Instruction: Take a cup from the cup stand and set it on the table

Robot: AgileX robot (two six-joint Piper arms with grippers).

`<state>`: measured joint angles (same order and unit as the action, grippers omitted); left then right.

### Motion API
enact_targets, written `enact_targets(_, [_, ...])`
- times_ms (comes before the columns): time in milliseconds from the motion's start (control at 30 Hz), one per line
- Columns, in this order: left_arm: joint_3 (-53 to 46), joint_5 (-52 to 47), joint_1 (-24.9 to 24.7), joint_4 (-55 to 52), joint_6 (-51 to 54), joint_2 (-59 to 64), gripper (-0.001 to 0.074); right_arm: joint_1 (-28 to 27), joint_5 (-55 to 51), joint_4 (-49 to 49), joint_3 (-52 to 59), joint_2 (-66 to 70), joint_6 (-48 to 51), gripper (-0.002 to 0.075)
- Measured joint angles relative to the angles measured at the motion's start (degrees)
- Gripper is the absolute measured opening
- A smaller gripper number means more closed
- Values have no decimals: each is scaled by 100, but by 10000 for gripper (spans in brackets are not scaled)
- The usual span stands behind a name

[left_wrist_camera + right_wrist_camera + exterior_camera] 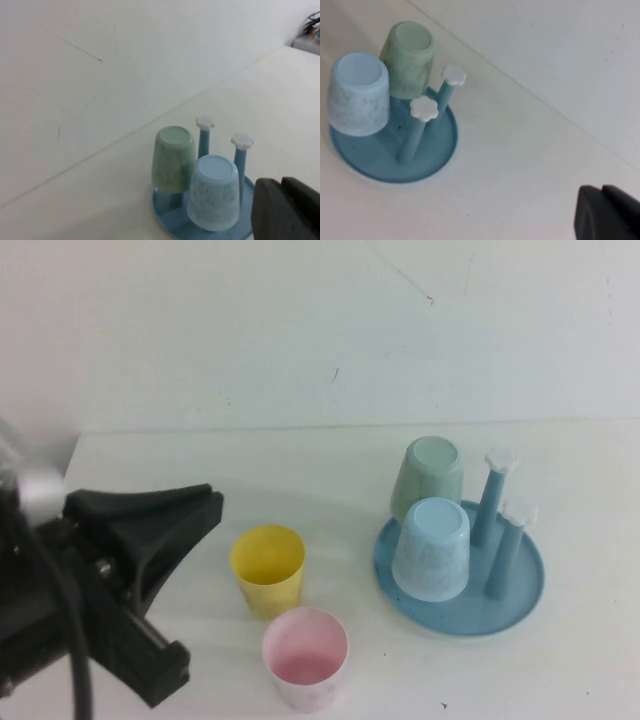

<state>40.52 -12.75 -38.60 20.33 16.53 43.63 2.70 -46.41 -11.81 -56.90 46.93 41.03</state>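
Note:
The pale pink cup (305,658) stands upright on the white table (330,465), near the front edge, apart from both grippers. The blue cup stand (470,623) sits at the right with two bare white-capped pegs (499,462). It also shows in the left wrist view (167,220) and the right wrist view (380,169). My left gripper (200,508) hovers left of the cups, shut and empty; its fingers show in its wrist view (285,210). My right gripper (607,212) is shut and empty, and is out of the high view.
A yellow cup (268,568) stands upright just behind the pink cup. A green cup (428,478) and a light blue cup (432,548) sit upside down on the stand's pegs. A white wall rises behind the table.

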Motion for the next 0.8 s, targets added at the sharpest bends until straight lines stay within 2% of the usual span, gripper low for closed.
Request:
enact_targets(300, [-1246,997,0,0,131,-1017,-1,0,600,-151,2186,-1927,38,-1])
enact_targets(500, [-1580,1123,0,0,157,-1138,-1,0,628,-451,2860,-2623,38,-1])
enact_targets(800, [-1643,1116,0,0,157,-1138,-1,0,538,-686,3320,-2704,27,-1])
